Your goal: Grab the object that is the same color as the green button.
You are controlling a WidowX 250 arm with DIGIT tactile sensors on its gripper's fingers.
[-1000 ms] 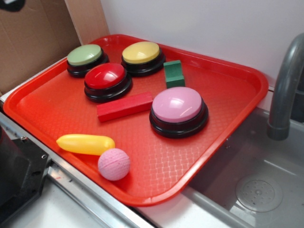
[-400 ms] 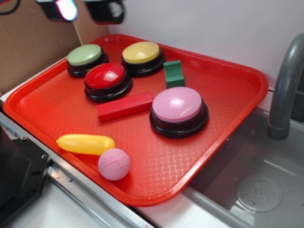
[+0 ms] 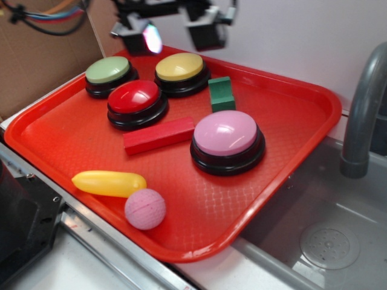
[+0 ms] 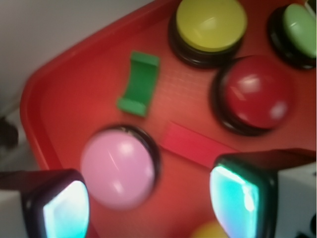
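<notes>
The small dark green notched block (image 3: 221,93) lies on the red tray (image 3: 290,139) between the yellow button and the pink button; it also shows in the wrist view (image 4: 140,83). The pale green button (image 3: 107,70) sits at the tray's far left corner, and at the wrist view's top right edge (image 4: 301,26). My gripper (image 3: 175,31) hovers high above the tray's far edge, over the yellow button, to the left of the block. It is open and empty, its two glowing pads (image 4: 67,210) wide apart.
On the tray stand a yellow button (image 3: 179,66), a red button (image 3: 134,96) and a large pink button (image 3: 225,133), with a long red block (image 3: 159,135), a yellow banana-like toy (image 3: 109,183) and a pink ball (image 3: 145,208). A grey faucet (image 3: 363,109) and sink are at the right.
My gripper has come in from the upper left and moved right and down, from out of view to above the yellow button. The objects on the tray have not moved.
</notes>
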